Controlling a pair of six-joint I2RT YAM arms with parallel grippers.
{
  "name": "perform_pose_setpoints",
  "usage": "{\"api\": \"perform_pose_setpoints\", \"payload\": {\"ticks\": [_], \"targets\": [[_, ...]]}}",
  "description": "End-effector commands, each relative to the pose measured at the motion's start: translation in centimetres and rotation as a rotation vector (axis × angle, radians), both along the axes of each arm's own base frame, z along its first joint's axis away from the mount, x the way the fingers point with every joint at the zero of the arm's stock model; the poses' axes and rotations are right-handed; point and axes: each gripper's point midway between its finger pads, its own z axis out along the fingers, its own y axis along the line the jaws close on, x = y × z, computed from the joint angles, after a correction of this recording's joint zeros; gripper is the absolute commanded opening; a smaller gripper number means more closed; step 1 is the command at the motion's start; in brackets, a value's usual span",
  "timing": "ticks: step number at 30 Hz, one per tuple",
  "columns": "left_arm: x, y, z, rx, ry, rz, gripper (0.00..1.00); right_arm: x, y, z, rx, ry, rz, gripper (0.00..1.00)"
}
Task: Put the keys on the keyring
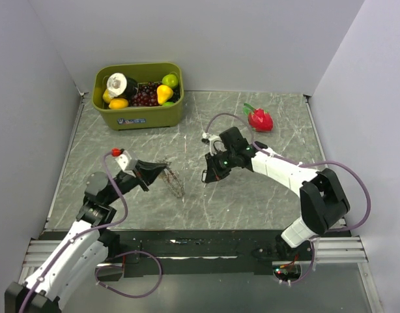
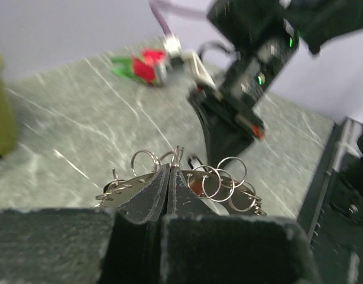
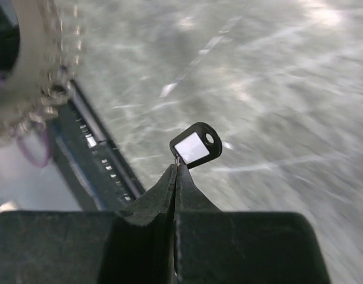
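- Plainly, one black-headed key was pinched at the tips of the right gripper. Its fingers were pressed together on it, and the head with its small hole stuck out beyond them. The blade was hidden between the pads.
- The keyring, a cluster of small wire loops, was clamped in the left gripper, whose fingers were pressed tight on it.
- From above, the keyring lay just left of the right gripper, with a clear gap between the two. The ring's long axis ran slantwise from far-left to near-right.
- The coming move likely turned on that gap: the key had to go, hole first, onto a loop. Both arms were moving, the left one faster as it carried the keyring right toward the key.
- Whether the hole lined up with any loop could not be told; the right wrist view was blurred.
- The marbled table lay bare around both grippers.
- A green bin at the far left and a red toy fruit at the far right were well apart from the work.
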Motion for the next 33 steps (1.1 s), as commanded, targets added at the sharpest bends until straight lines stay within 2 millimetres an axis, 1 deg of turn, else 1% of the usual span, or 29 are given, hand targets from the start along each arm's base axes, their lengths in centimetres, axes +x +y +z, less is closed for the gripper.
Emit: {"api": "perform_pose_setpoints", "payload": {"ticks": [1, 2, 3, 4, 5, 6, 8, 9, 10, 11, 12, 13, 14, 15, 16, 18, 19, 20, 24, 28, 30, 31, 33], "targets": [[-0.4, -2.1, 1.7, 0.009, -0.046, -0.065, 0.01, 1.3, -2.9, 1.6, -0.146, -0.107, -0.086, 0.0], [-0.5, -2.5, 1.4, 0.023, -0.049, -0.065, 0.01, 1.3, -3.0, 1.9, -0.14, -0.127, -0.086, 0.0], [-1.0, -3.4, 1.3, 0.048, -0.073, -0.088, 0.01, 1.1, -3.2, 2.1, -0.135, -0.144, -0.076, 0.0], [-0.6, -3.6, 1.0, 0.062, -0.074, -0.07, 0.01, 0.9, -3.1, 2.9, -0.11, -0.167, -0.068, 0.0], [-0.7, -4.0, 0.8, 0.075, -0.077, -0.071, 0.01, 1.1, -3.0, 3.1, -0.101, -0.183, -0.071, 0.0], [-1.1, -4.7, 0.8, 0.095, -0.095, -0.094, 0.01, 1.1, -3.2, 3.0, -0.107, -0.174, -0.09, 0.0], [-1.4, -5.4, 0.3, 0.118, -0.107, -0.122, 0.01, 0.1, -2.2, 2.6, -0.065, -0.117, -0.025, 0.0], [-1.7, -5.8, 0.1, 0.128, -0.122, -0.141, 0.01, -0.6, -1.5, 2.6, -0.019, -0.081, 0.015, 0.0], [-2.0, -6.1, 0.2, 0.126, -0.138, -0.161, 0.01, -3.0, 0.3, 3.4, 0.121, 0.02, 0.13, 0.0], [-2.4, -6.3, 0.4, 0.124, -0.155, -0.183, 0.01, -3.9, 0.9, 3.7, 0.18, 0.042, 0.197, 0.0], [-2.7, -6.4, 0.1, 0.126, -0.166, -0.193, 0.01, -4.3, 1.6, 4.1, 0.241, 0.067, 0.233, 0.0], [-3.0, -6.2, 0.9, 0.108, -0.202, -0.193, 0.01, -5.6, 2.2, 4.9, 0.321, 0.126, 0.294, 0.0], [-3.4, -6.1, 1.2, 0.097, -0.221, -0.203, 0.01, -5.7, 2.2, 5.0, 0.332, 0.129, 0.301, 0.0], [-3.6, -5.9, 0.8, 0.093, -0.227, -0.199, 0.01, -5.7, 2.4, 5.0, 0.343, 0.123, 0.309, 0.0], [-3.9, -5.4, 1.6, 0.09, -0.288, -0.187, 0.01, -5.9, 2.3, 5.1, 0.354, 0.128, 0.315, 0.0], [-4.3, -5.0, 1.8, 0.08, -0.322, -0.176, 0.01, -6.1, 2.2, 5.6, 0.375, 0.141, 0.329, 0.0], [-4.8, -4.7, 2.4, 0.068, -0.35, -0.176, 0.01, -6.2, 2.2, 5.8, 0.386, 0.147, 0.339, 0.0], [-5.0, -4.6, 2.5, 0.066, -0.361, -0.179, 0.01, -5.9, 2.2, 5.7, 0.373, 0.14, 0.326, 0.0], [-6.4, -4.7, 3.2, 0.043, -0.397, -0.238, 0.01, -5.2, 1.9, 5.2, 0.32, 0.122, 0.294, 0.0], [-8.1, -5.5, 3.3, 0.04, -0.426, -0.349, 0.01, -5.4, 1.8, 5.8, 0.332, 0.096, 0.302, 0.0], [-8.5, -5.8, 3.2, 0.043, -0.425, -0.376, 0.01, -5.4, 1.6, 6.1, 0.322, 0.069, 0.298, 0.0], [-8.4, -5.9, 3.1, 0.047, -0.424, -0.382, 0.01, -5.3, 1.4, 6.7, 0.326, 0.037, 0.299, 0.0], [-8.4, -6.0, 3.0, 0.051, -0.421, -0.384, 0.01, -5.5, 1.3, 7.2, 0.333, 0.0, 0.307, 0.0]]}}
